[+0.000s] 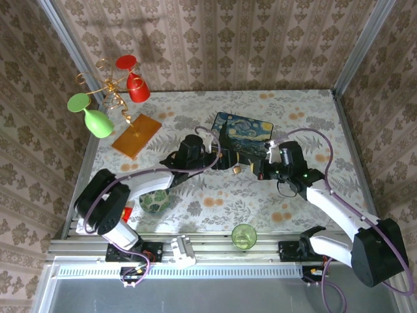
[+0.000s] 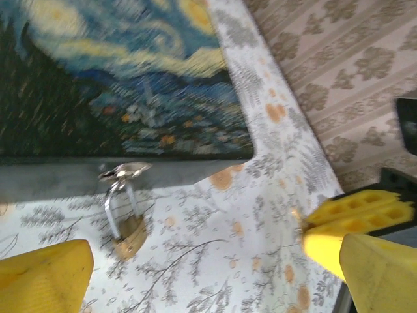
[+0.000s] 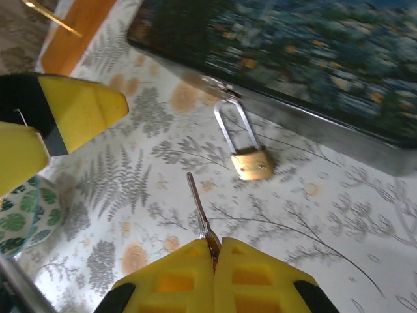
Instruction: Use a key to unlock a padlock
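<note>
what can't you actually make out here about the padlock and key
- keyhole of the padlock: right wrist view, too small and blurred.
- head of the key: right wrist view, buried in the shut right claw.
- shackle's hook-up on the painted box: left wrist view, blurred.
- padlock locked or not: top view, too small.

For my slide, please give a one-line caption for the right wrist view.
Right gripper holds the key pointed toward the padlock attached to the painted box.
</note>
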`<state>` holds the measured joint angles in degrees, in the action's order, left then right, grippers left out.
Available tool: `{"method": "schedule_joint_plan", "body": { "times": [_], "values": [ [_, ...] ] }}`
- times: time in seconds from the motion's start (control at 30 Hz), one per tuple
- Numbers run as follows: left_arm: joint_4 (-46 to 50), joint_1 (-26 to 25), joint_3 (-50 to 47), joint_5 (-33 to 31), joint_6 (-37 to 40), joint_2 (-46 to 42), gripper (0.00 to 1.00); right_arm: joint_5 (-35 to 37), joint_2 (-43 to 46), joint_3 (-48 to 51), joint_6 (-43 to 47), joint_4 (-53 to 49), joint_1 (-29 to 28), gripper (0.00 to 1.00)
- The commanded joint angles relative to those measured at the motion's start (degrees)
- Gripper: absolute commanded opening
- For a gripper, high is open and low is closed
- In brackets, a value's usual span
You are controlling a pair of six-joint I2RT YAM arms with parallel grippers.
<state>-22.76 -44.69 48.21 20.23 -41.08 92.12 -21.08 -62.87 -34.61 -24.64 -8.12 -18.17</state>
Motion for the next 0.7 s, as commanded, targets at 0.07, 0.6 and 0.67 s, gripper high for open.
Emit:
{"method": "schedule_joint_plan", "body": {
  "times": [0.07,0.6,0.67],
  "values": [
    [-2.17,-1.93,1.16,-3.38,-3.43,3.82,0.96,0.51,2.13,2.34,-1.47,-1.33,0.61,0.0],
    [-8.87,-3.47,2.25,-7.52,-5.5,14.28,0.8,0.95,3.57,5.68,-2.08,0.16,1.44,0.0],
    [-7.36,-3.82,3.27,-8.33,-4.27,14.95,0.78,0.91,3.5,5.98,-2.16,0.42,1.58,0.0]
  ]
}}
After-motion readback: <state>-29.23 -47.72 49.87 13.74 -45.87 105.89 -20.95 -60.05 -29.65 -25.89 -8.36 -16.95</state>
